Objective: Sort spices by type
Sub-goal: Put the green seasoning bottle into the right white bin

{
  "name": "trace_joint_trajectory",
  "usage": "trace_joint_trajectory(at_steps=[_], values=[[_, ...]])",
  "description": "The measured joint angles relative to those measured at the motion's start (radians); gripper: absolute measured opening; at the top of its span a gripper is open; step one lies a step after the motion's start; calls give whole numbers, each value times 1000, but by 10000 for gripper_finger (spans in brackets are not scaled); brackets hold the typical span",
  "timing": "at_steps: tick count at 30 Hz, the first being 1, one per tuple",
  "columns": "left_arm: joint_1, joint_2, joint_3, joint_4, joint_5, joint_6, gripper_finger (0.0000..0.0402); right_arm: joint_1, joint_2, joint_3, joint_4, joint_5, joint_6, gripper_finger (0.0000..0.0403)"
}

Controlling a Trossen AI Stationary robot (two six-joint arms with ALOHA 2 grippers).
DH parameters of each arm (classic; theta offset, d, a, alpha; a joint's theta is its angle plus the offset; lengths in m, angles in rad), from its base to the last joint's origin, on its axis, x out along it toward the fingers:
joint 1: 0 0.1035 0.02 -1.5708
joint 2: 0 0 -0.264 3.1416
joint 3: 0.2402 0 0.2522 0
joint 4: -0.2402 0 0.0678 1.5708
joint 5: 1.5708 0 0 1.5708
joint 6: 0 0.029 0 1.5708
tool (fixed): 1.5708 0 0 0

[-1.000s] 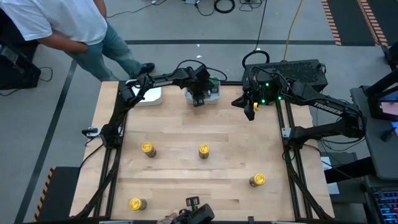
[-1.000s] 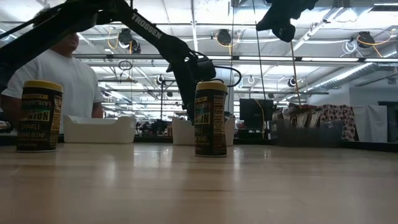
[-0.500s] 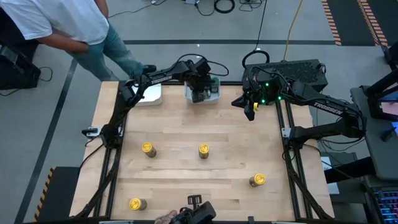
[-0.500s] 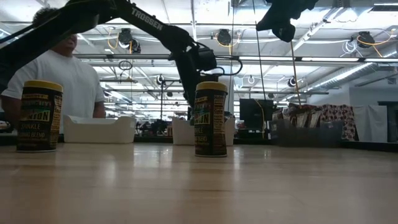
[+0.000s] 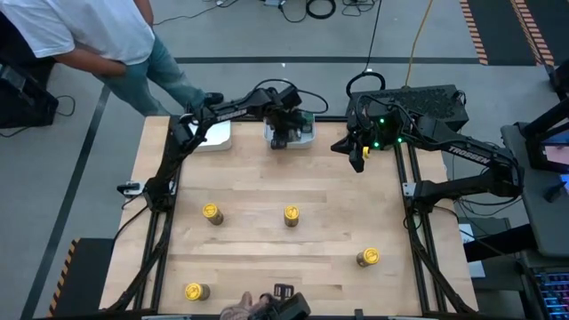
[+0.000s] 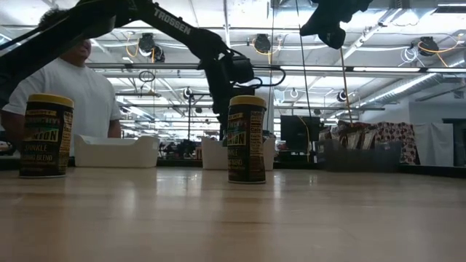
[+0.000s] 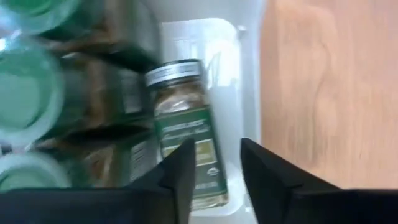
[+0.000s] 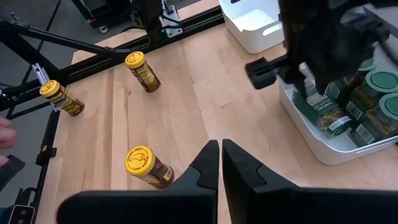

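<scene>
We stand with two arms at the table [image 5: 267, 204]. At its far edge there are two white trays: the left tray [image 5: 213, 136] and the middle tray [image 5: 307, 133]. The middle tray holds the green-lid jars [image 8: 379, 84]. Four yellow-lid jars remain on the wood, one of them near the middle [image 5: 291, 214], all well apart from the trays.

Our left gripper [image 5: 283, 135] hangs over the middle tray. In the left wrist view its fingers [image 7: 183, 171] stand a little apart and they clamp nothing. Just in front of them one green-lid jar [image 7: 186, 140] lies on its side inside the tray, next to the tray wall. Its long axis runs straight away from the gripper, with the lid at the far end. We judge that this jar is just released, and the next move is to lift straight up, without touching the lying jar.

Our right gripper [image 5: 357, 156] waits high near the right far corner, with the fingers together and empty. The yellow-lid jar in the middle lies about equally far from both arms; the jar at the right [image 5: 369, 257] is nearer to the right arm.
</scene>
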Motion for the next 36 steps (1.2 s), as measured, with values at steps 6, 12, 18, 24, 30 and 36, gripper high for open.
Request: trace_joint_trajectory(at_steps=[6, 12, 18, 24, 30, 36], values=[[-5, -1, -7, 34, -35, 16, 207, 0, 0, 0, 0, 0, -4, 0], [27, -1, -7, 20, -23, -60, 219, 1, 0, 0, 0, 0, -15, 0], [39, -1, -7, -6, 9, -114, 219, 1, 0, 0, 0, 0, -34, 0], [31, -1, -7, -11, 11, -115, 219, 1, 0, 0, 0, 0, -41, 0], [31, 5, -7, -38, 2, -118, 219, 1, 0, 0, 0, 0, -44, 0], [28, 19, -7, -59, -21, -117, 219, 1, 0, 0, 1, 0, -56, 0]])
